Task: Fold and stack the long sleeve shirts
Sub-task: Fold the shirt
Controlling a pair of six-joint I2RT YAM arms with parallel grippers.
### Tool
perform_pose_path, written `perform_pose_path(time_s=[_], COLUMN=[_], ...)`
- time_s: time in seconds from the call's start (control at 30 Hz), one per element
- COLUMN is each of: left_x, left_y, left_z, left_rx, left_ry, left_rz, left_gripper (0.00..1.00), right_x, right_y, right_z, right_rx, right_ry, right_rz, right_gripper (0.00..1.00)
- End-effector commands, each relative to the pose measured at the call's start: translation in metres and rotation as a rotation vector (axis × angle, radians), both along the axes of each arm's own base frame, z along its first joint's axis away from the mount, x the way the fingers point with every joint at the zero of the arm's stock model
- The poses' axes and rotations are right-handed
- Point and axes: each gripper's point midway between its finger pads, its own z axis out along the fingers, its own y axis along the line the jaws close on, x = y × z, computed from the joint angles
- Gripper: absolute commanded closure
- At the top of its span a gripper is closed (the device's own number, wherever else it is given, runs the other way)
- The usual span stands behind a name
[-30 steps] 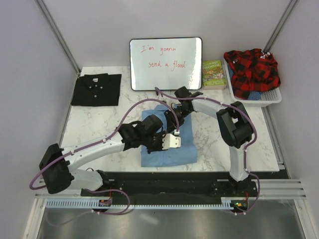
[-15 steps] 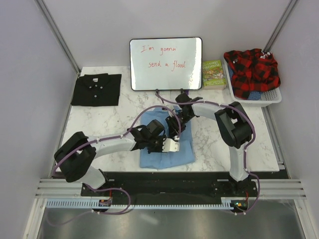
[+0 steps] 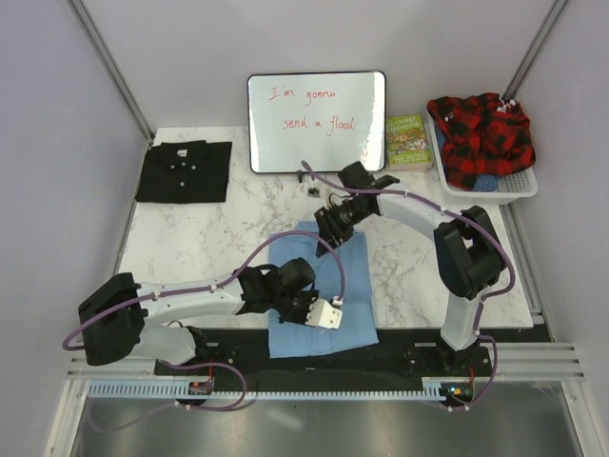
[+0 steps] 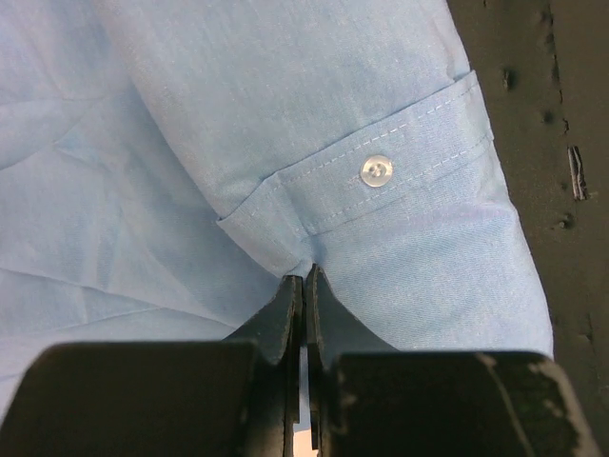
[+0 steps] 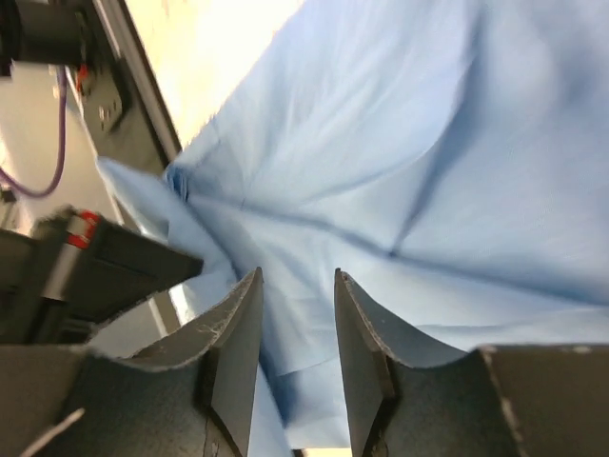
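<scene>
Fabric of light blue shirt (image 4: 238, 124) is pinched by closed left gripper (image 4: 303, 278); right gripper (image 5: 297, 278) is seen parted over it, seemingly without grip.

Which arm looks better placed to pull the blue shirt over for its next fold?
Left, probably. The left pincer is shut on the blue shirt beside its cuff, at the near edge. The right pincer stands open over the far edge, gripping nothing.

In front of the black-framed whiteboard (image 3: 317, 122), the plain light blue cloth shirt (image 3: 354, 286) is partly hidden under the left gripper (image 4: 304, 282) and the right gripper (image 5: 297, 282). The right wrist view is blurred, but the gripper there is seen open, gripping nothing. Right of the whiteboard, the title on the green paperback book (image 3: 408, 141) is too small to read.
</scene>
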Motion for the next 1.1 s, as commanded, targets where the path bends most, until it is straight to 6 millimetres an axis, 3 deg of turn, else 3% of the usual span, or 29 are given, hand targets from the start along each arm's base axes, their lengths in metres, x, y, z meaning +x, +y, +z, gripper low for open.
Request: perform_pose_path(time_s=[0.0,0.17,0.23,0.47,0.57,0.63,0.93,1.07], left_x=[-0.006,0.004,0.01,0.03,0.045,0.066,0.16,0.204], left_y=[0.006,-0.004,-0.007,-0.009,-0.014,-0.016,-0.022,-0.016], left_z=[0.0,0.02,0.027,0.039,0.049,0.057,0.047,0.041], left_rx=[0.007,-0.031,-0.044,-0.07,-0.089,-0.106,-0.111,-0.108], left_ry=[0.038,0.026,0.016,0.0,-0.041,-0.064,-0.161,-0.244], left_rz=[0.011,0.01,0.017,0.036,0.035,0.061,0.146,0.213], left_gripper=[0.98,0.98,0.98,0.98,0.98,0.98,0.98,0.98], right_x=[0.054,0.102,0.111,0.106,0.101,0.097,0.089,0.083], right_y=[0.007,0.018,0.022,0.017,0.012,0.012,0.009,0.007], right_z=[0.02,-0.004,-0.008,-0.059,-0.071,-0.071,-0.065,-0.066], right_rx=[0.039,0.005,0.009,-0.045,-0.061,-0.056,-0.044,-0.04], right_ry=[-0.111,-0.165,-0.172,-0.099,-0.084,-0.073,-0.074,-0.058], right_rz=[-0.008,-0.01,-0.008,0.019,0.031,0.041,0.062,0.069], right_gripper=[0.56,0.59,0.59,0.61,0.62,0.61,0.63,0.63])
